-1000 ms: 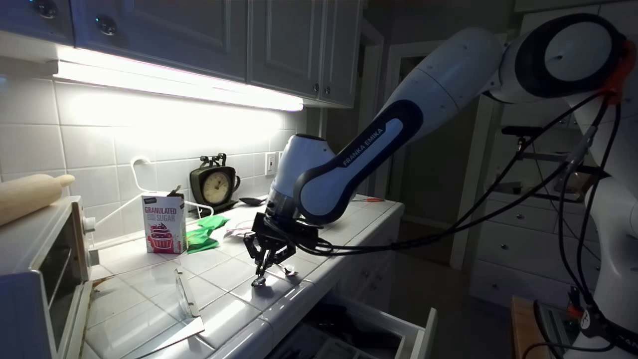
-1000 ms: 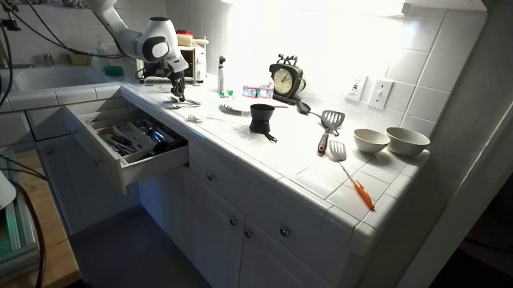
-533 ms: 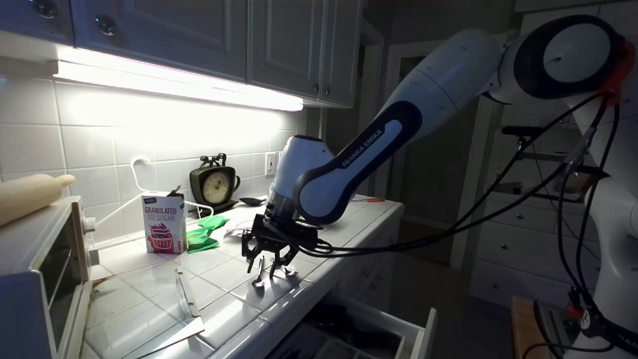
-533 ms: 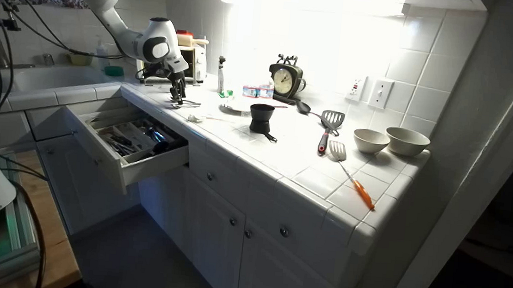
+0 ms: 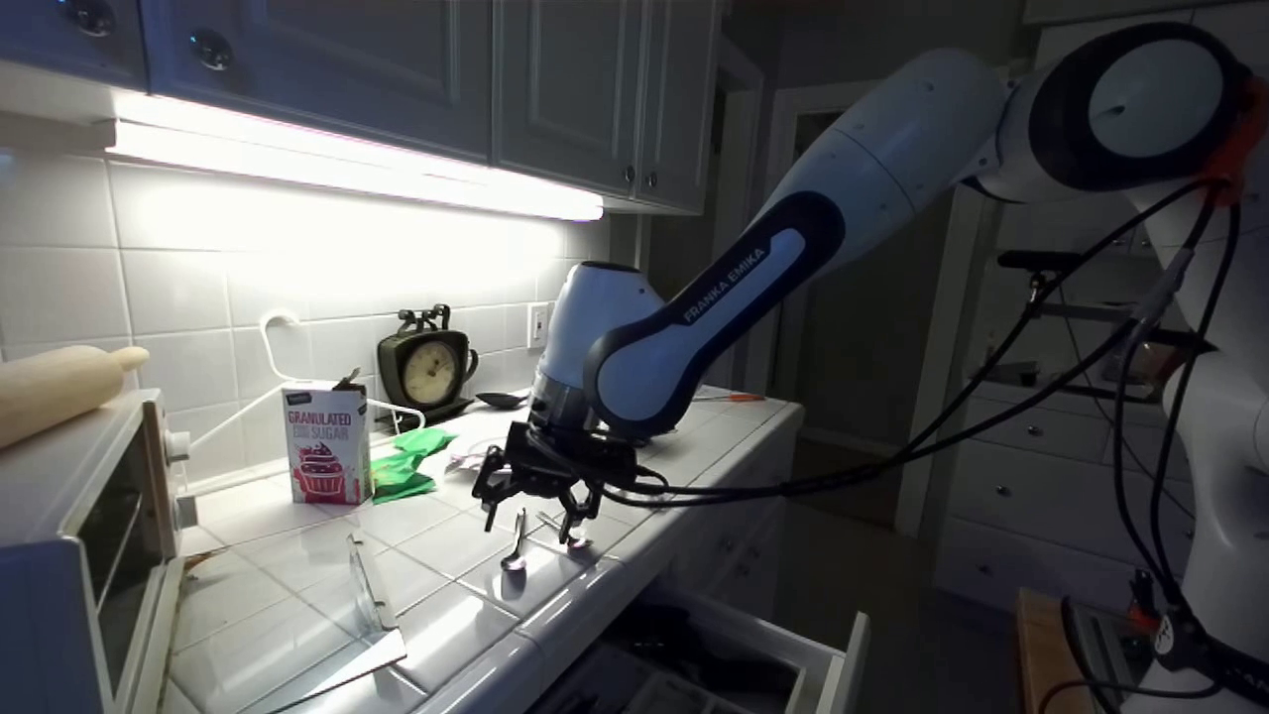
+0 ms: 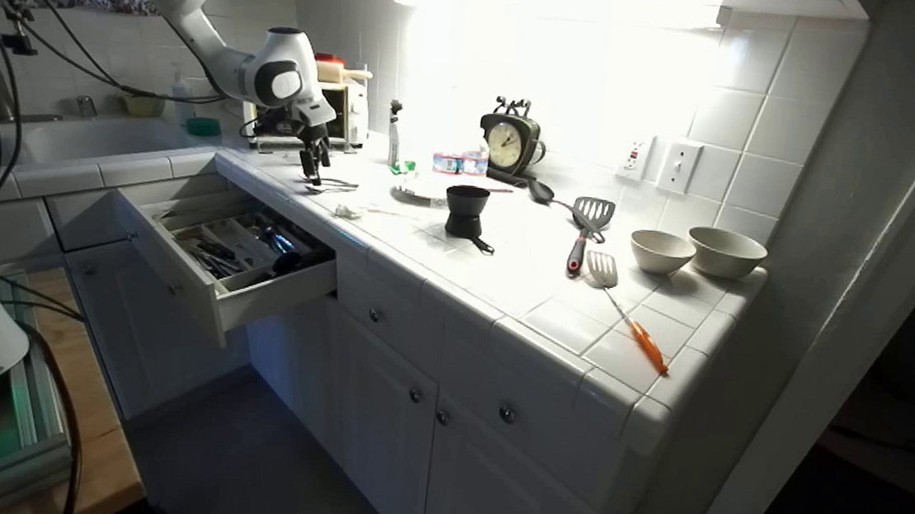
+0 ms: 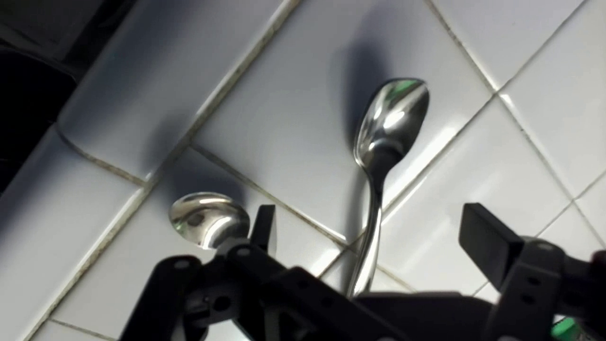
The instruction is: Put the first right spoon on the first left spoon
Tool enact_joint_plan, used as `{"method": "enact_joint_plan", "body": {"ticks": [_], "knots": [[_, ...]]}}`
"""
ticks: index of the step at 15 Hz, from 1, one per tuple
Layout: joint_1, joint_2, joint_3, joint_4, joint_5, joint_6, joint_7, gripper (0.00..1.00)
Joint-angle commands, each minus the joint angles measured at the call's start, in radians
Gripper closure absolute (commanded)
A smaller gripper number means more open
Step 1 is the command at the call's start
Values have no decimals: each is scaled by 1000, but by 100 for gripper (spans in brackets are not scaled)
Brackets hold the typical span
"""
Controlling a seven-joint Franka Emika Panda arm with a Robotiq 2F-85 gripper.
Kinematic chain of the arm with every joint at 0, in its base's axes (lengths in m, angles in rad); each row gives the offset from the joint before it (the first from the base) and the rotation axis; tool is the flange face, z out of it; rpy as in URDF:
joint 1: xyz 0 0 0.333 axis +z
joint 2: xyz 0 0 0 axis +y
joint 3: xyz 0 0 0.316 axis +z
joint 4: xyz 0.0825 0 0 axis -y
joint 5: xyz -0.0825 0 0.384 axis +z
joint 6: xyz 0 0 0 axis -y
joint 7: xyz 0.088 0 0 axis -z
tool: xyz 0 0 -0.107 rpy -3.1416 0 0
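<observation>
Pointed spoon (image 7: pixel 386 142), metal: is lying on the white tiled desk (image 7: pixel 284 123); its long axis is running up the wrist view, the bowl pointing to the top and slightly right, the handle trailing down between the fingers (image 7: pixel 483 246). Round spoon (image 7: pixel 208 218), metal: is lying near it, closer to the desk's edge, its bowl pointing to the upper left, its handle largely hiding behind one finger. Fingers: are standing wide apart, flanking the pointed spoon's handle, neither one touching it; whether one is touching the round spoon is hard to tell.
</observation>
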Motion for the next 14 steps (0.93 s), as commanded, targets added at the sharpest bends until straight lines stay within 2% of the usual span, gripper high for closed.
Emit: {"method": "enact_joint_plan", "body": {"ticks": [1,6,11,14], "knots": [[-31,-83,27,-15,-44,-117,-57,0],[-94,-185,79,-41,-86,-258,-315,0],[-159,-276,127,-101,-61,-320,-628,0],[-182,-321,131,-128,-71,-396,-752,0]]}}
